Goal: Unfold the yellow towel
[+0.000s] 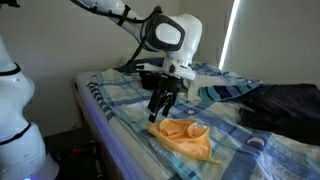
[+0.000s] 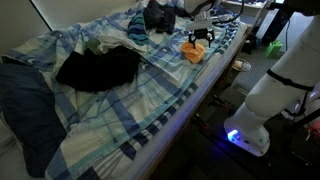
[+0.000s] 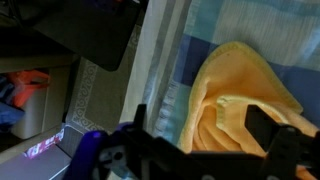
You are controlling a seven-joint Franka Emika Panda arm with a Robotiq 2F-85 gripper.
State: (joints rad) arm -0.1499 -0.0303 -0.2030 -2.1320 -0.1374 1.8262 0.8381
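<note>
The white Franka arm (image 1: 172,38) reaches out from its base (image 2: 262,95) and bends steeply at the wrist, so the gripper (image 1: 160,104) points mostly down, slightly tilted, in both exterior views. Seen from the wrist view, its 2 dark fingers (image 3: 262,128) stand spread wide, 1 to each side of the frame, gripping nothing.

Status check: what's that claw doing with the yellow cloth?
Gripper open, empty. Yellow towel just below it, partly spread on plaid bedsheet, one flap folded over. Dark clothing well aside.
</note>
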